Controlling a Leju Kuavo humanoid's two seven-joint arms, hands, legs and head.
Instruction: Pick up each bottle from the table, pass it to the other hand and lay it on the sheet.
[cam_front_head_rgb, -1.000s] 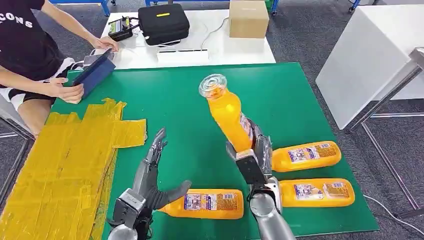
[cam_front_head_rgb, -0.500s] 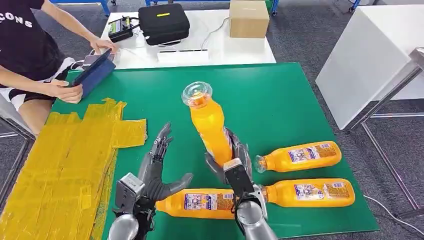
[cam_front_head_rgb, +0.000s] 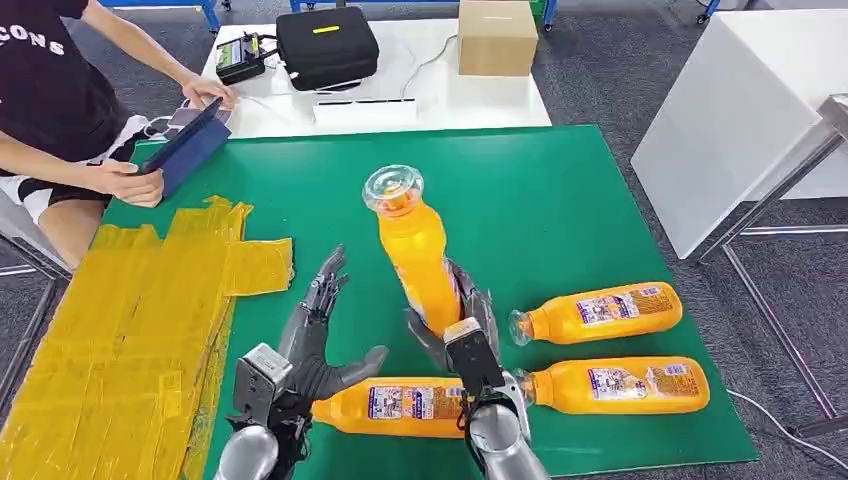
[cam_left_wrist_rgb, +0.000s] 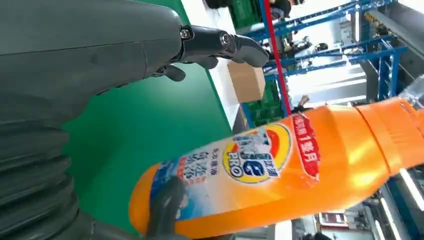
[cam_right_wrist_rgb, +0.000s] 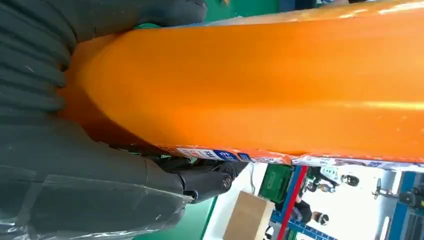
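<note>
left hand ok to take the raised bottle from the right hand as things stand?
Probably yes. The left hand is open, fingers spread, beside the raised bottle that the right hand holds by its base, with only bare green mat between them. The bottle's upper body is free to grasp.

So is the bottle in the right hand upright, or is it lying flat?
Nearly upright, tilted a little. The orange bottle stands cap up above the green mat, its base gripped by the right hand.
</note>
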